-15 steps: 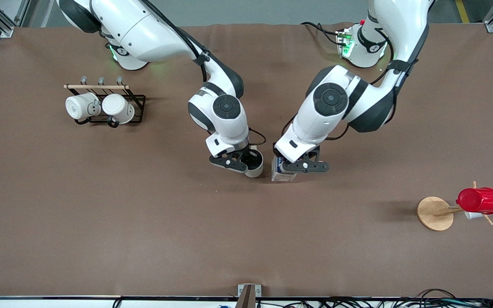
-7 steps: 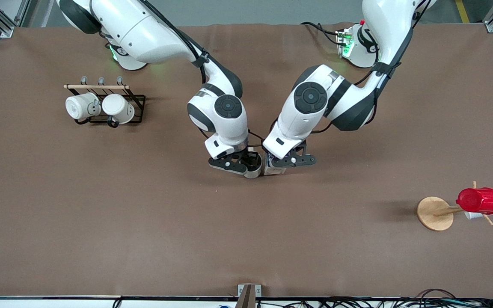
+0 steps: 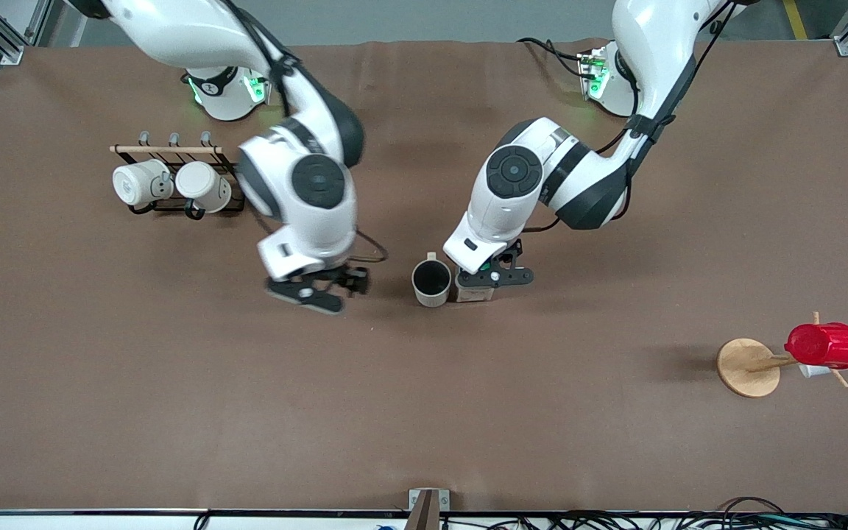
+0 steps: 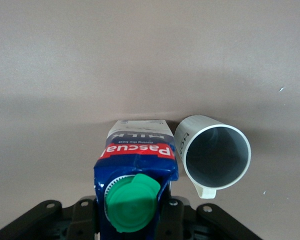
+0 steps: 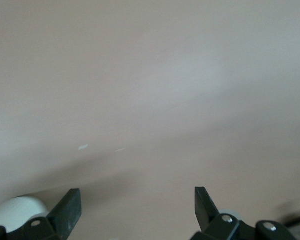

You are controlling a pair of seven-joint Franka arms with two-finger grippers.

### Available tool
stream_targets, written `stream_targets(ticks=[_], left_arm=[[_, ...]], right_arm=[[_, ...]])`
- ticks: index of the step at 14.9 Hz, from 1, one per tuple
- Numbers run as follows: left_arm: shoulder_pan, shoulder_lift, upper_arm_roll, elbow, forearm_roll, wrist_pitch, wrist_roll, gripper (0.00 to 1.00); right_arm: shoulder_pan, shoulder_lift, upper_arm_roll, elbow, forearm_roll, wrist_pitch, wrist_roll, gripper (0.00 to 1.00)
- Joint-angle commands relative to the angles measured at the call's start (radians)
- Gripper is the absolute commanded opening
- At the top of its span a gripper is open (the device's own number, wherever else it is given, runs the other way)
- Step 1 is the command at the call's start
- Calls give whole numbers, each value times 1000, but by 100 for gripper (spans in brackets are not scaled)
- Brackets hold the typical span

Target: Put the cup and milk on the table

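Pulled clear of the mug within the last second, the right arm's tool [image 3: 319,289] now hangs over bare cloth toward the right arm's end of the wide brown cloth tabletop [image 3: 174,383], its fingers spread apart with nothing between them.

Standing alone at mid-table, the small off-white mug with a grey inside [image 3: 431,283] rests upright, mouth up, its squarish handle turned toward the robots' bases. Just beside it, toward the left arm's end, stands the small dark blue gable-top milk carton with a round green cap [image 4: 135,172], long axis vertical; the wrist view shows the cap tilted up at the camera and the red label band turned toward it. The left arm's tool [image 3: 494,277] sits low over the carton, its fingers still clamped on it.

By appearances the cup is placed and the milk is being set down; the next move likely calls for letting go of the carton and lifting straight up, without knocking the mug.
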Motion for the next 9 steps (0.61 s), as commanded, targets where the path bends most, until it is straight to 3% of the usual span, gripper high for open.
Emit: stream_targets(ticks=[1,2,3,5,7,9], left_arm=[[-5,24,-1,23,26,-4,-22,42],[-5,29,-1,24,26,-4,-22,46],[-5,31,-1,24,23,-6,-22,59],[-5,23,-1,26,24,-6,-20,100],[8,8,1,47,33,-12,-12,100],[18,-47,7,64,56,-48,-9,100]], right_arm=[[-139,-120,31,-46,-2,-73,-192,100],[-180,-151,32,-46,-2,-98,-252,100],[-220,-182,32,-45,0,-113,-303,100],[-285,-236,26,-43,9,-135,-370,100],[-344,-283,6,-43,79,-149,-468,100],[-345,-326,-69,-42,139,-184,-592,100]])
